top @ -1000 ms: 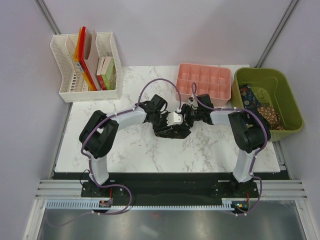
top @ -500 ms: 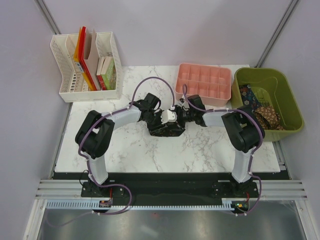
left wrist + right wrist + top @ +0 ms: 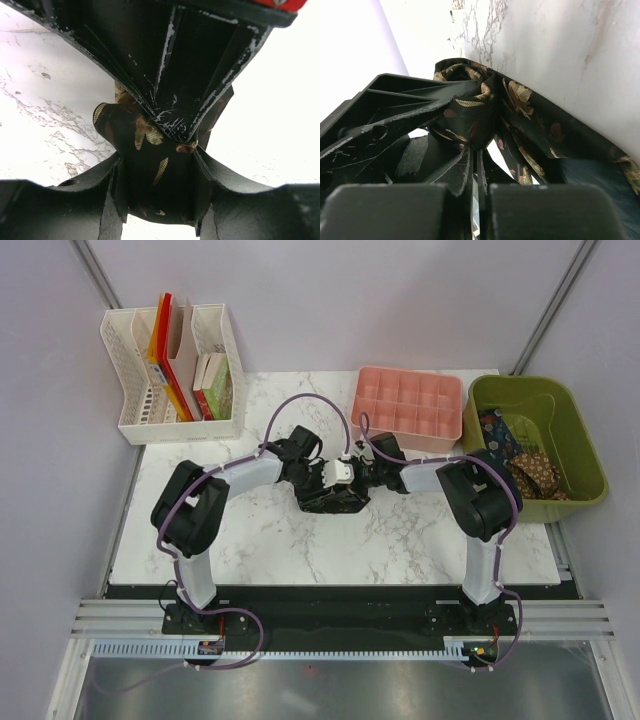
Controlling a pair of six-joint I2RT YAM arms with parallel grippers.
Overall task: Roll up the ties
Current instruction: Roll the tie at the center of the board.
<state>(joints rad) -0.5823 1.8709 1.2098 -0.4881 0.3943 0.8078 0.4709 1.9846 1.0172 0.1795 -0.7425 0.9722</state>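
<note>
Dark gold-patterned fabric is bunching between both hands: the tie (image 3: 150, 167) is sitting over the middle of the marble surface (image 3: 250, 540), just in front of the pink tray (image 3: 408, 405). The left hand (image 3: 157, 186) is clamping it from both sides, its fingers pressing into the bundle. The right hand (image 3: 475, 167) is meeting it head-on and pinching a fold between fingers that are closed almost tight. In the right wrist view the loose length of the tie is trailing away along the surface, so it is not wound yet.

Compared with a second ago, the joined hands are sitting slightly further left. Over the last half second they are barely moving. That suggests the pair is settling its grip at the start of a turn rather than travelling, and the rolling is probably only beginning.

More ties (image 3: 522, 455) are waiting in the green bin (image 3: 590, 465) to the right.
</note>
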